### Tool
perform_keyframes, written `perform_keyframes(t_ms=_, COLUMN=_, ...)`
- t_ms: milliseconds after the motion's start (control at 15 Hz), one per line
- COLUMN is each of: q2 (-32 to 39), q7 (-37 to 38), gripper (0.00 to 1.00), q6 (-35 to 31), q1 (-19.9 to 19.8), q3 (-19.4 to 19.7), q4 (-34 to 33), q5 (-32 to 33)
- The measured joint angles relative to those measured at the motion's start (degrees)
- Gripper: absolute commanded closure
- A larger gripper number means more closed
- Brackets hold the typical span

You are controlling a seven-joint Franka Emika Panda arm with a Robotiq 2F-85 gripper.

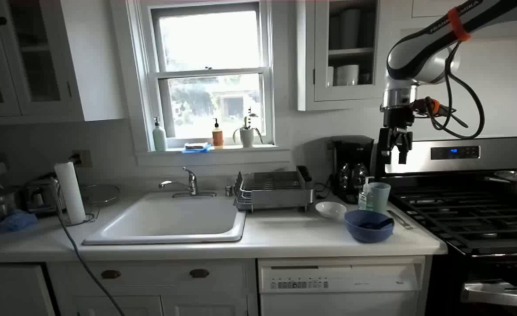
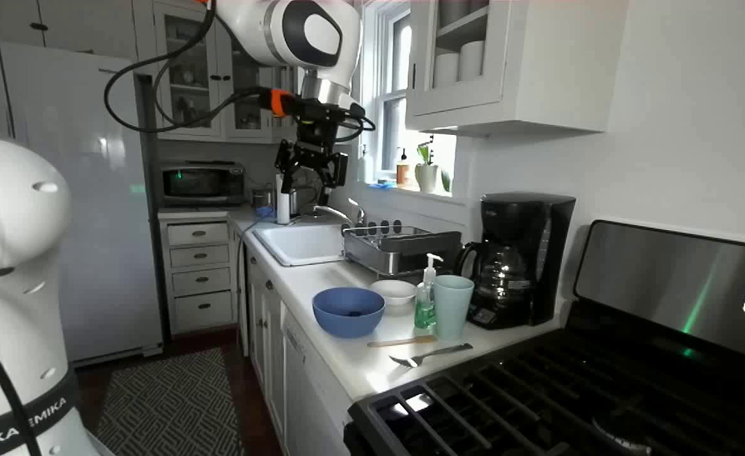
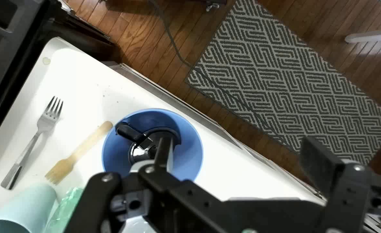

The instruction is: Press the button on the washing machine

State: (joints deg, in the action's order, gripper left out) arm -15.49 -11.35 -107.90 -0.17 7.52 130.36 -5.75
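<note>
The washing machine is a white flat-fronted appliance under the counter. Its top strip bears a row of small dark-marked buttons at the left. In an exterior view its front shows only at a steep angle, and the buttons are too small to tell apart there. My gripper hangs pointing down, well above the counter and apart from the machine. It also shows in an exterior view with its fingers spread. In the wrist view the gripper is open with nothing between its fingers.
A blue bowl with a dark object inside stands near the counter's front edge. A teal cup, soap bottle, white bowl, fork and coffee maker are near it. The black stove adjoins the counter.
</note>
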Motion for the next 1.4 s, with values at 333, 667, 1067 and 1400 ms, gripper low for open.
perform_keyframes(t_ms=333, q2=0.01, q7=0.0, gripper=0.0, q6=0.0, q1=0.0, q3=0.0, q4=0.0, q5=0.0)
perform_keyframes(t_ms=667, q2=0.01, q7=0.0, gripper=0.0, q6=0.0, q1=0.0, q3=0.0, q4=0.0, q5=0.0)
perform_keyframes(t_ms=1067, q2=-0.05, q7=0.28, gripper=0.0, q6=-0.74, q1=-0.19, q3=-0.47, q4=0.12, q5=0.25)
perform_keyframes(t_ms=1400, q2=-3.19, q7=7.98, gripper=0.0, q6=-12.95, q1=1.71, q3=-8.86, q4=7.08, q5=3.16)
